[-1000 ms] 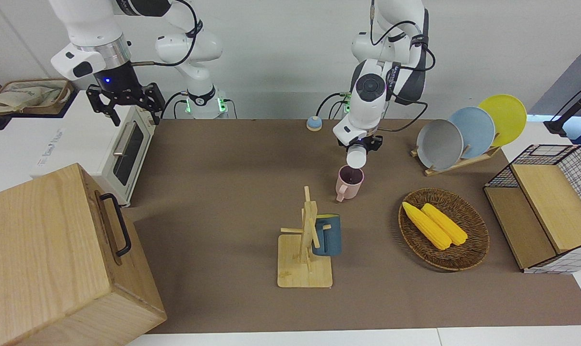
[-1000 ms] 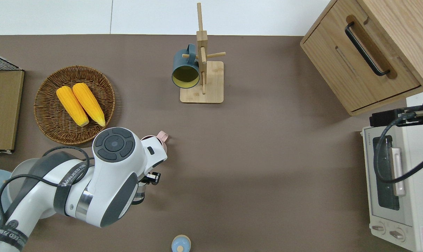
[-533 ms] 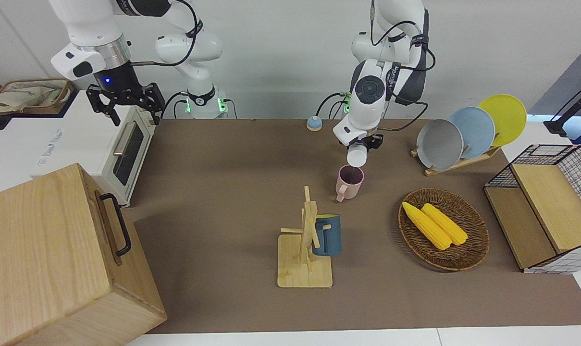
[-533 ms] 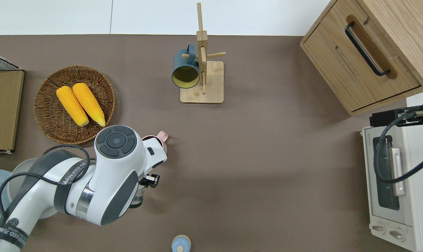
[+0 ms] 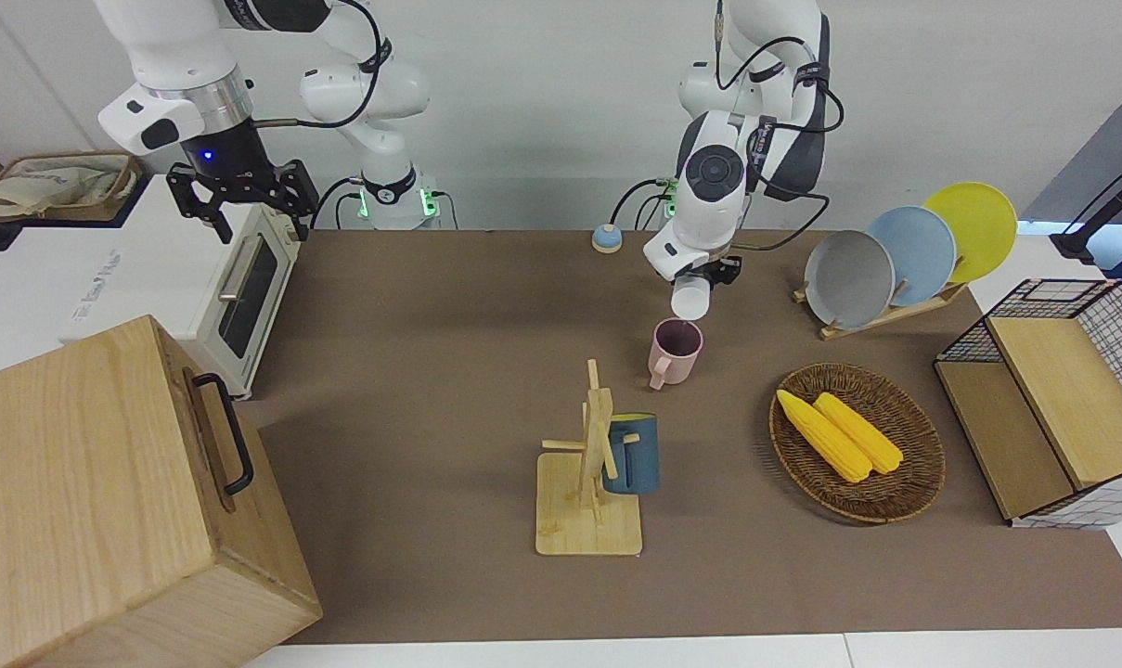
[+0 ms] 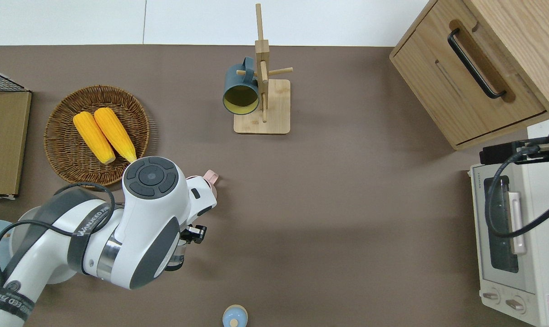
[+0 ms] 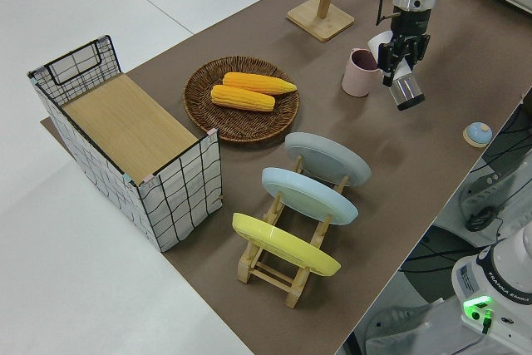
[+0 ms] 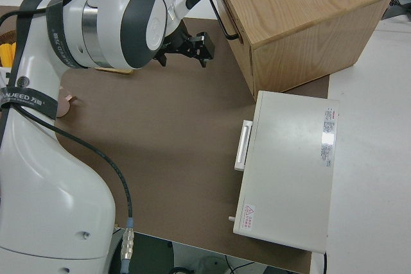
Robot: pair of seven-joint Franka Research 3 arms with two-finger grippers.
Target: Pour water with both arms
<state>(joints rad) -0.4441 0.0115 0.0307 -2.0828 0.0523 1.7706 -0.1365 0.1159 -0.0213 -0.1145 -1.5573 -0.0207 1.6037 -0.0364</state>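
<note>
A: Your left gripper (image 7: 401, 57) is clamped on the white cup (image 5: 689, 299), tipped mouth-down right over the pink mug (image 5: 677, 351), which sits near the basket (image 5: 913, 482).

B: Yep, and the right gripper (image 5: 241, 193) is parked w/ fingers apart. Can't see any water tho; the arm hides the mug from overhead.

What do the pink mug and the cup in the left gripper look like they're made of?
The pink mug looks like matte ceramic or plastic: a dull, even surface with no sharp glints. The cup held by the left gripper looks like plastic: partly see-through in the left side view, though it reads white from the front, so I'm unsure.
</note>
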